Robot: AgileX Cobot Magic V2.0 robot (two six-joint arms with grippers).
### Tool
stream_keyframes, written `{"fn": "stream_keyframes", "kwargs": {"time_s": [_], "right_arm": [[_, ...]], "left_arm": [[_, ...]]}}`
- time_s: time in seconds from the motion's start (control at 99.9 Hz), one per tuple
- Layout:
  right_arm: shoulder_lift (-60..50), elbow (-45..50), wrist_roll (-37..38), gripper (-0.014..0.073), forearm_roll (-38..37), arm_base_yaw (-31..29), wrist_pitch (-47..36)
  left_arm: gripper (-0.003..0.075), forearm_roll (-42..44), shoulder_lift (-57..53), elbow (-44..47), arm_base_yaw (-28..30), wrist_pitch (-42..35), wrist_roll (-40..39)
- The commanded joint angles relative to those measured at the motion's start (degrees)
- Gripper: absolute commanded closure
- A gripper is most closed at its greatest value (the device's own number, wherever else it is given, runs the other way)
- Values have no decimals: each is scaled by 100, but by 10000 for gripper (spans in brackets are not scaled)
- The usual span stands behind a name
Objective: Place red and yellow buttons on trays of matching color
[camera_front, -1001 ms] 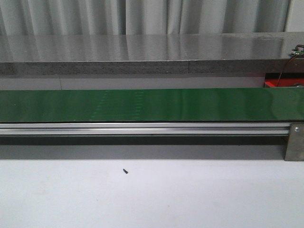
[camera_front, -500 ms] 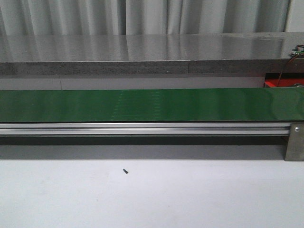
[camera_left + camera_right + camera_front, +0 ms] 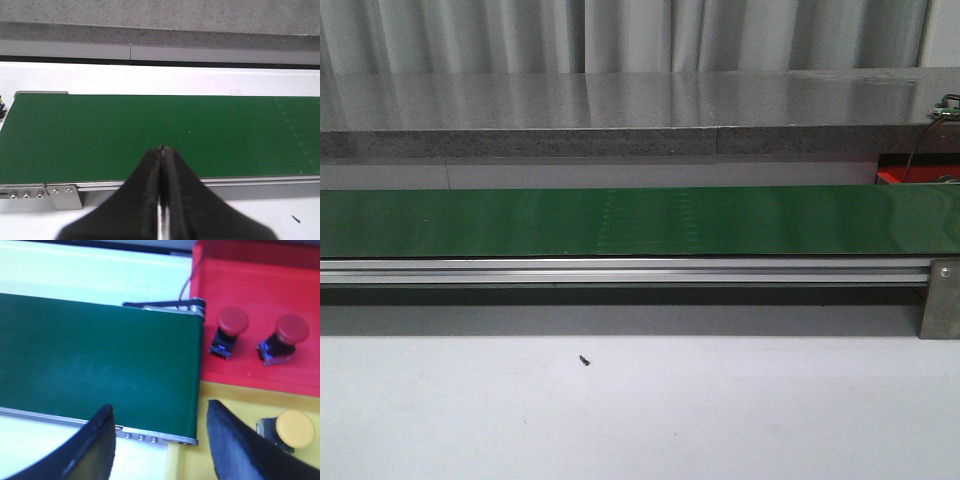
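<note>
Green belt bare. Left gripper pressed closed above it; right gripper spread wide, empty, at belt end beside red tray and yellow tray.

Soft, even light fills the front view; the grey ledge carries pale vertical reflections of the curtain, and the green belt shows a faint sheen. A dark band of shadow lies under the rail. The left wrist view is sharp beyond its dark, close gripper. The right wrist view is blurred (colours oversaturated), its red tray glowing.
</note>
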Motion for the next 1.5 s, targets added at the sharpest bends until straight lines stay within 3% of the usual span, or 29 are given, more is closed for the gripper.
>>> {"fn": "stream_keyframes", "kwargs": {"time_s": [0.0,0.11,0.4,0.851,0.971,1.161,1.231,1.301,1.491], "right_arm": [[-446,-102,-79,177,69,212,-198],[-902,17,-85,249,-91,388,-137],[-1939,585,-85,692,-113,408,-131],[-2088,598,-85,690,-108,408,-98],[-2088,598,-85,690,-108,408,-98],[-2088,598,-85,690,-108,408,-98],[-2088,598,-85,690,-108,408,-98],[-2088,598,-85,690,-108,408,-98],[-2088,598,-85,690,-108,408,-98]], "left_arm": [[740,-106,-37,-148,-48,-430,-17],[740,-106,-37,-148,-48,-439,-17],[740,-106,-37,-148,-48,-569,-17],[732,195,-37,-148,-48,-646,-17],[607,248,-37,-148,-48,-623,-17],[220,248,-37,-148,-48,-644,-17],[125,222,-37,-148,-48,-654,-17],[90,48,-37,-148,-48,-657,-17],[91,-28,22,-148,12,-606,-98]]}}
